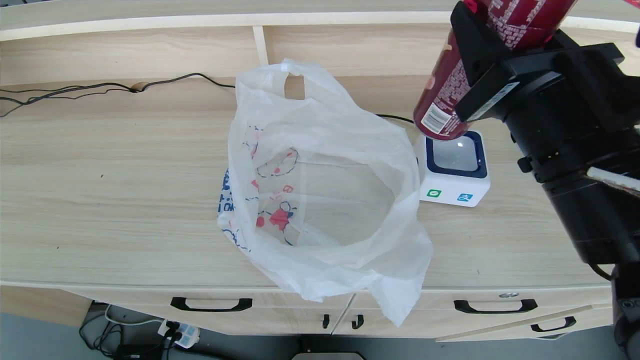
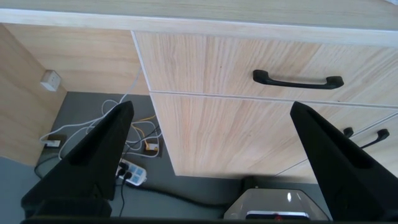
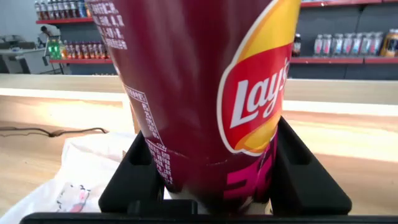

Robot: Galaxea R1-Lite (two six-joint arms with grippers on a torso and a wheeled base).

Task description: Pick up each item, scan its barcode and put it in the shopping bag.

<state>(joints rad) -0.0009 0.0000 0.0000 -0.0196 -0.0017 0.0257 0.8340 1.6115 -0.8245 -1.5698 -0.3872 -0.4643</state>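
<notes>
Maroon crisp can [image 1: 442,97] clamped between right fingers [image 3: 305,174] (barcode end over scanner [image 1: 457,172]), left fingers [image 2: 93,162] spread wide, holding nothing.

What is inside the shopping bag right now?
The shopping bag stands open on the counter; through its mouth only bare plastic and its printed side show, no items. Its crumpled near folds could cover something small.

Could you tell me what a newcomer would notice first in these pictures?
The dark red crisp can, clamped in the right gripper, hangs tilted over the white scanner at the right of the counter. Beside it, mid-counter, the white shopping bag stands open and looks empty.
</notes>
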